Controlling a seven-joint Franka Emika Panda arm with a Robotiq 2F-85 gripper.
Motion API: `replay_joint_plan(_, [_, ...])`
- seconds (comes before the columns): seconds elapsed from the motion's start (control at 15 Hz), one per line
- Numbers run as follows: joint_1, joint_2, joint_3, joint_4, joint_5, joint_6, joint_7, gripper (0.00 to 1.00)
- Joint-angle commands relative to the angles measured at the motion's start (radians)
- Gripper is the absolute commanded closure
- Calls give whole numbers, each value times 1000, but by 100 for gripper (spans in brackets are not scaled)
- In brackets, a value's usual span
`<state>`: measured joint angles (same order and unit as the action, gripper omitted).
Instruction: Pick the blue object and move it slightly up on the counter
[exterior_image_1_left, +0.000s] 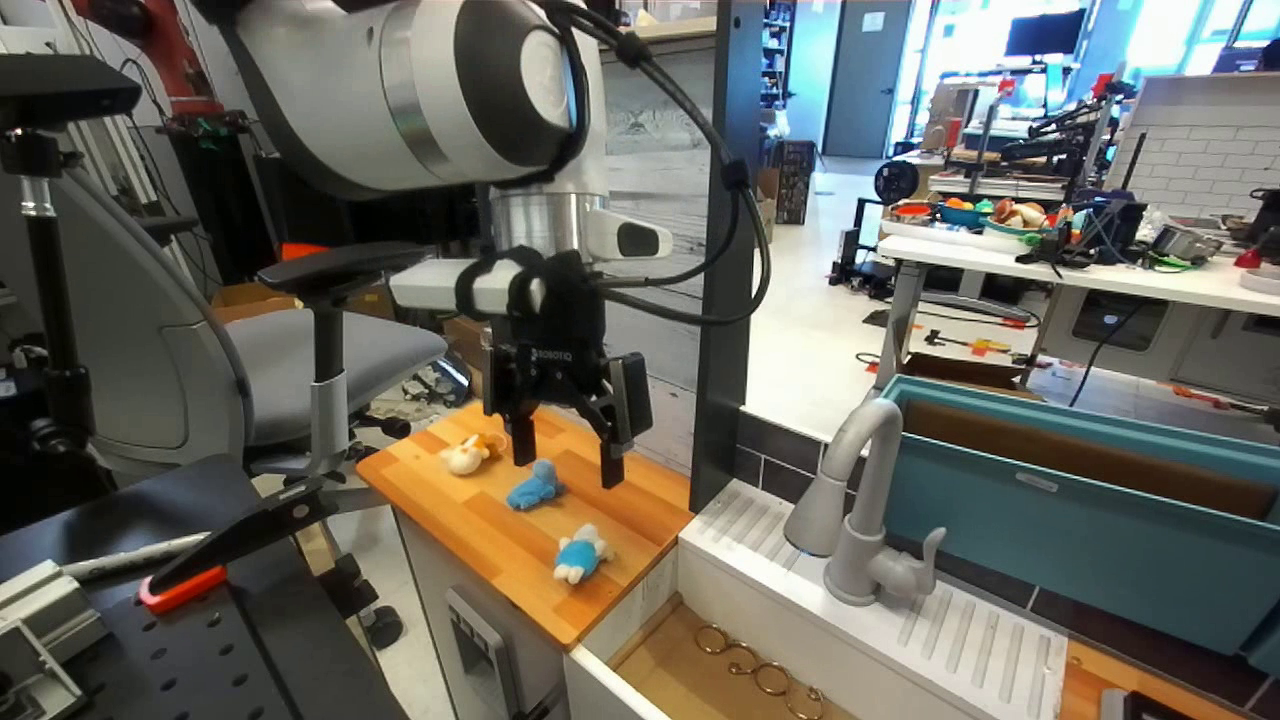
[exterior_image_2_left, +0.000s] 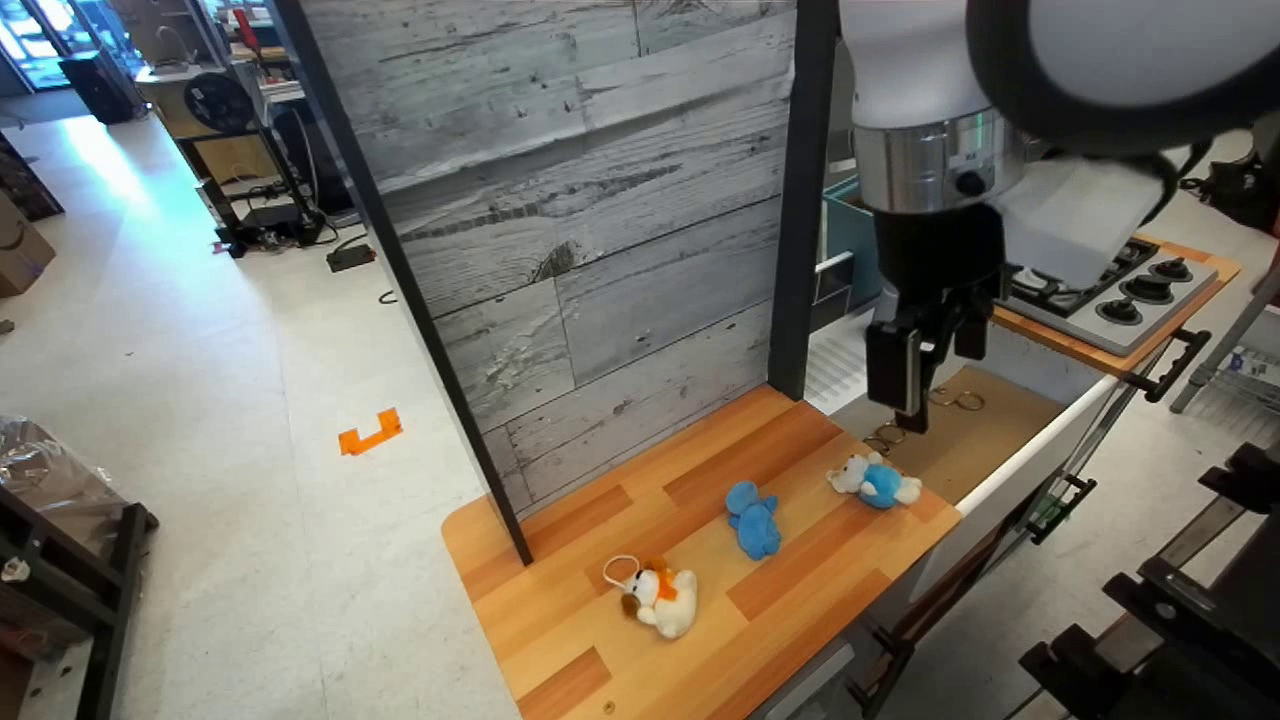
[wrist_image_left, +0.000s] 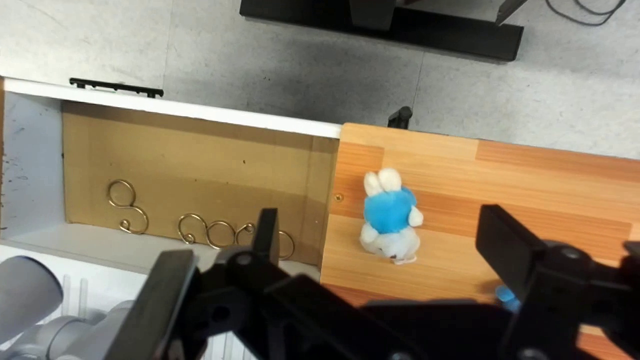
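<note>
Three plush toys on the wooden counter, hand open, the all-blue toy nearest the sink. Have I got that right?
Not the last part: both exterior views show the white toy in blue nearest the sink, with the all-blue one between it and the cream toy. The rest stands.

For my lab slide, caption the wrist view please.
A blue-and-white plush toy lies on the wooden counter, the blue object peeking from behind the open claw.

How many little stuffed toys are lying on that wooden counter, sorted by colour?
Blue toy: 1
White-and-blue toy: 1
Cream toy with orange and brown: 1
Total on the counter: 3
</note>
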<state>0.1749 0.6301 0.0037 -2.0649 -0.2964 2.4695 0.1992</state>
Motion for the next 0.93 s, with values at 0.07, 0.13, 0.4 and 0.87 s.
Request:
replay_joint_plan(0.07, [19,119,-29,94,-4,52,-32,0])
replay_joint_plan(0.13, [20,141,-31,108,-4,53,-41,0])
replay_joint_plan(0.4, [-4,216,-9,159,20,60,-110,0])
replay_joint_plan(0.87, [-6,334,-7,260,26,51,-171,0])
